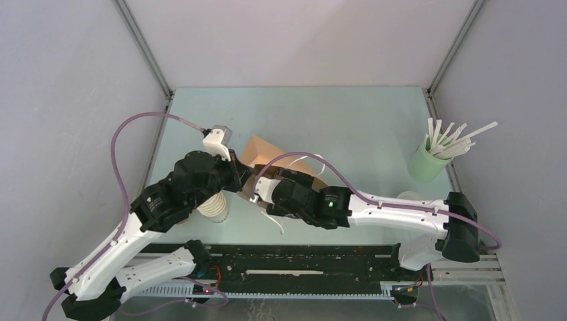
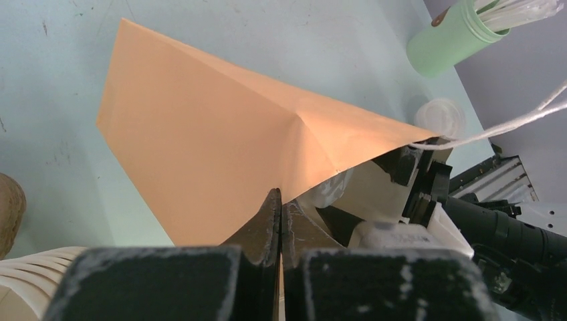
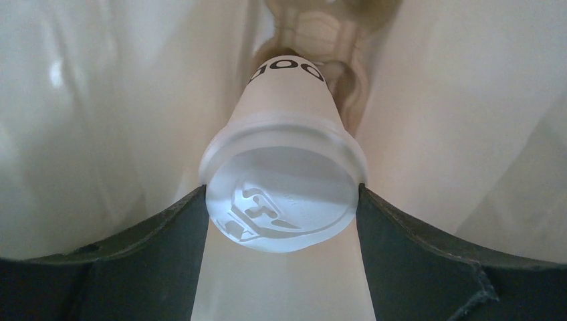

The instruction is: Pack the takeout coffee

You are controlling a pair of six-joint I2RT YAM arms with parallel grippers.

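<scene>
Step in hand, as judged: insert the takeout coffee (image 3: 284, 157) into the paper bag (image 2: 200, 134).

In the right wrist view, the right gripper (image 3: 281, 192) stands wide. Its two dark fingers (image 3: 167, 241) press against opposite sides of the white lid (image 3: 281, 207) at lower centre of the frame, and it holds the cup by that rim. Maintain this clamp and advance along the cup's own axis, clear of the pale bag walls on both sides, until the base seats at the bag's far end. Release only then.

The left gripper (image 2: 281, 210), at bottom centre of the left wrist view, is fully closed on the bag's mouth edge. Hold that edge raised so the opening does not collapse.

Orientation: the cup is inside the bag. Its long axis runs from lower centre to upper centre of the right wrist frame. The lid faces the camera; the base points away, into the bag's depth
</scene>
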